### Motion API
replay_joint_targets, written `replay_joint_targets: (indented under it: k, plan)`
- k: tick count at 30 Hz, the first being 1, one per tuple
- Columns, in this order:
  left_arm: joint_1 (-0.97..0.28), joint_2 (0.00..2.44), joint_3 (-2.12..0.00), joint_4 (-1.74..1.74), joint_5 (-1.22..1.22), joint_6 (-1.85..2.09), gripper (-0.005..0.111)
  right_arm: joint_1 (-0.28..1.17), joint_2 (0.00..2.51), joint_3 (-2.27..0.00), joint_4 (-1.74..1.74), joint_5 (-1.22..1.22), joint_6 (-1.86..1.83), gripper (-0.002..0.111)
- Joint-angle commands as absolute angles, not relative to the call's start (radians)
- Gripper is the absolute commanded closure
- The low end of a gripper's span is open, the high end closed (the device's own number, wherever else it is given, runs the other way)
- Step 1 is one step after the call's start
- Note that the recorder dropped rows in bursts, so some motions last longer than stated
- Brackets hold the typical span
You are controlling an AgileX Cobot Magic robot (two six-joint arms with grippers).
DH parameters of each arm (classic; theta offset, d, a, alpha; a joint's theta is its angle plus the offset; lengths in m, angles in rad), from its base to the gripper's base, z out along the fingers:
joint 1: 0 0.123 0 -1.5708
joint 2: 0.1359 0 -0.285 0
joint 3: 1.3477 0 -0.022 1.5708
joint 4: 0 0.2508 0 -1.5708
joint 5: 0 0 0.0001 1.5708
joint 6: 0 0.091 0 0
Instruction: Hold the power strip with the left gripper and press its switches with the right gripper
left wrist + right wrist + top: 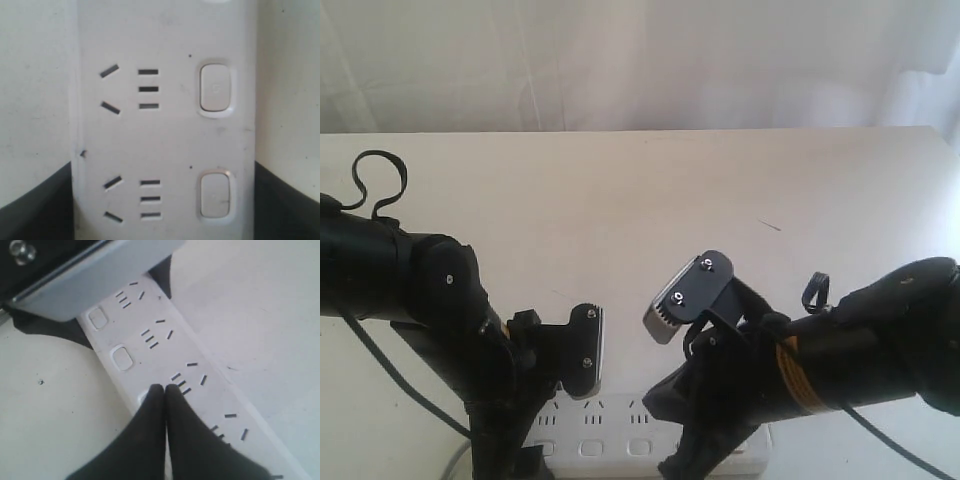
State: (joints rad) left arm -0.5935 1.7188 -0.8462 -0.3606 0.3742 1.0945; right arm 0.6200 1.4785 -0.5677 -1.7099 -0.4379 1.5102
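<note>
The white power strip (610, 435) lies flat at the table's near edge. In the left wrist view the power strip (165, 135) fills the gap between the two black fingers of my left gripper (164, 172). Each finger sits against one long side, so the gripper is shut on it. Two switches (215, 92) (215, 195) show beside their sockets. My right gripper (165, 389) is shut with its black tips together, low over the power strip (165, 350). Its tips half hide one switch. Two more switches (97, 318) (121, 357) lie beyond them, towards the left gripper's grey plate (95, 275).
The pale table (620, 200) stretches back to a white curtain (620, 60). A black cable loop (375, 180) rises from the left arm. A grey cord (455, 460) leaves the strip at the lower left. Both arms crowd the near edge.
</note>
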Motion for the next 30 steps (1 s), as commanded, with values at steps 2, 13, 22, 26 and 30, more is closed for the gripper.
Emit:
replay_joint_targets:
  k: [2, 13, 22, 26, 30]
  plan:
    - [-0.592, 1.735, -0.839, -0.336, 0.419, 1.096, 0.107, 0.621, 1.439, -0.508, -1.744, -0.36, 1.577, 0.108]
    - [-0.592, 1.735, -0.839, -0.336, 0.413, 1.096, 0.107, 0.621, 1.439, -0.465, -1.744, -0.344, 1.602, 0.108]
    - [-0.592, 1.735, -0.839, -0.336, 0.412, 1.096, 0.107, 0.621, 1.439, -0.465, -1.744, -0.337, 1.597, 0.108]
    - [-0.592, 1.735, -0.839, -0.336, 0.406, 1.096, 0.107, 0.621, 1.439, -0.465, -1.744, -0.337, 1.597, 0.108]
    - [-0.592, 1.735, -0.839, -0.336, 0.394, 1.092, 0.107, 0.621, 1.449, -0.465, -1.722, -0.313, 1.592, 0.108]
